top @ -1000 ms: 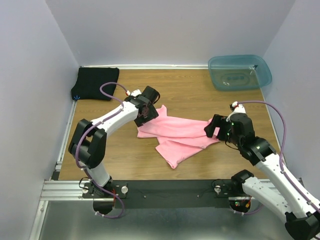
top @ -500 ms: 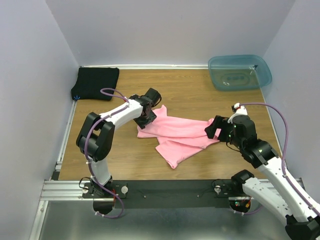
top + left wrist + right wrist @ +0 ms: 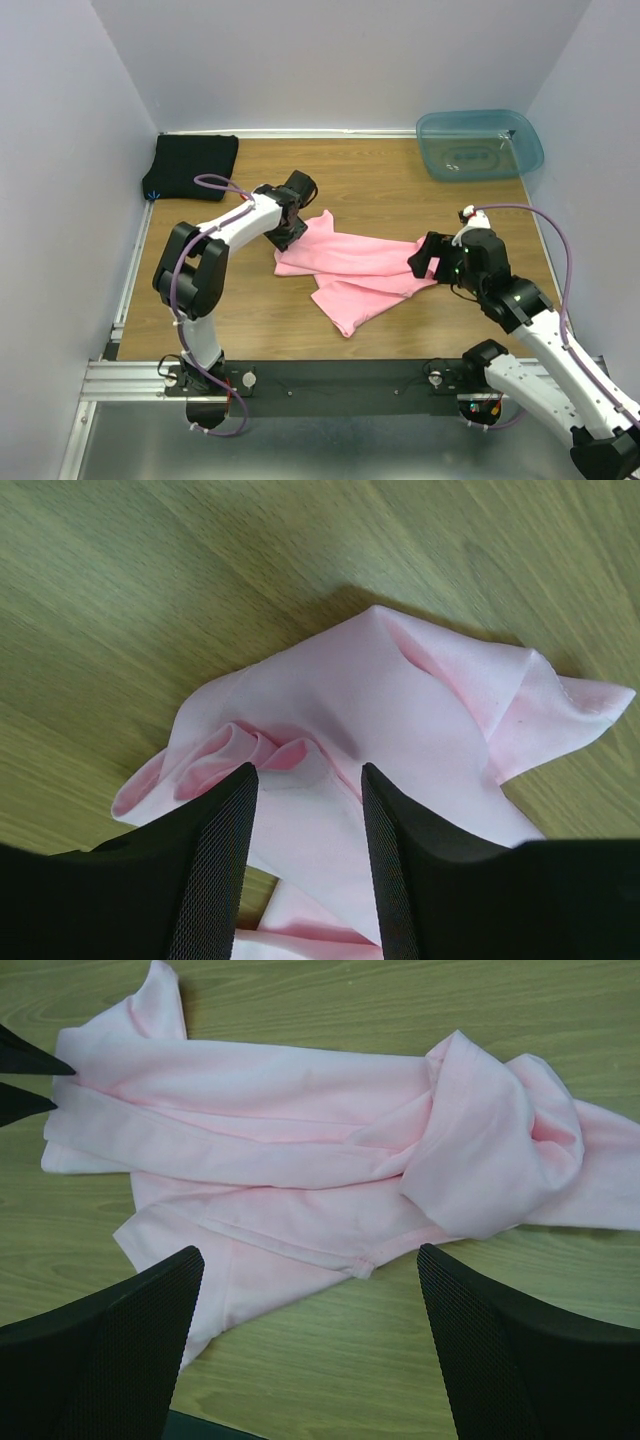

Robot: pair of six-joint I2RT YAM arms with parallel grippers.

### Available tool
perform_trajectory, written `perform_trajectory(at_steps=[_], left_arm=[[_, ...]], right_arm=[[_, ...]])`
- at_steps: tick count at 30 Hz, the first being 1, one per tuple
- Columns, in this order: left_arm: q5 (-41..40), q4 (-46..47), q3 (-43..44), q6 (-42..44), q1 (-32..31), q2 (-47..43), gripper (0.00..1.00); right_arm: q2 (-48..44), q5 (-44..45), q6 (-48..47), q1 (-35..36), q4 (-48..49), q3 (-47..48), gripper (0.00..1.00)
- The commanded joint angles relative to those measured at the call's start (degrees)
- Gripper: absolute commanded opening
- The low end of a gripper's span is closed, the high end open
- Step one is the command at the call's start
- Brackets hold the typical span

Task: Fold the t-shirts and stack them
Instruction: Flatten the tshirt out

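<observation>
The light pink t-shirt [image 3: 360, 265] lies crumpled and partly folded in the middle of the wooden table. The black t-shirt [image 3: 195, 165] lies folded in the far left corner. My left gripper [image 3: 289, 231] is at the pink shirt's far left corner. In the left wrist view it [image 3: 308, 780] is open, its fingers straddling a bunched fold of pink cloth [image 3: 330, 700]. My right gripper [image 3: 423, 257] is open and empty at the shirt's right end, well above the table beside the hem [image 3: 360, 1260]. The neck label is hidden.
A translucent blue-green plastic bin [image 3: 480, 143] stands at the far right corner. Walls close the table in on the left, back and right. My left gripper's fingertips [image 3: 25, 1080] show at the left edge of the right wrist view.
My left arm has drawn its elbow in and its gripper has settled onto the pink shirt's left corner. The right gripper has barely moved. The shirt lies as before.
</observation>
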Motion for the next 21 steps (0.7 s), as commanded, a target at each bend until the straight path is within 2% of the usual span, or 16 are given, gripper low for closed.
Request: perform_trajectory(at_steps=[1,10,16,21], left_arm=[[-1.9,0.6,-0.6,-1.4,0.4,1.7,0.52],[-1.1,1.2,-1.8,-1.1,0.4,3.3,0.45],[-0.3,2.7,-4.0,-0.9,0.4,3.6,0.45],[-0.5,2.4,-4.2,-0.7,0.4,2.2,0.38]], right_arm=[[0.6,-1.6,-1.0,-0.1,-0.5,-0.6,0.95],[0.5,-2.1,-1.3,-0.1,-0.3,-0.9,0.95],[0.8,-2.4,-1.3,-0.1,-0.2,-1.0,0.95],[0.2,-2.4,-1.3,0.0,-0.2,-0.9,0.95]])
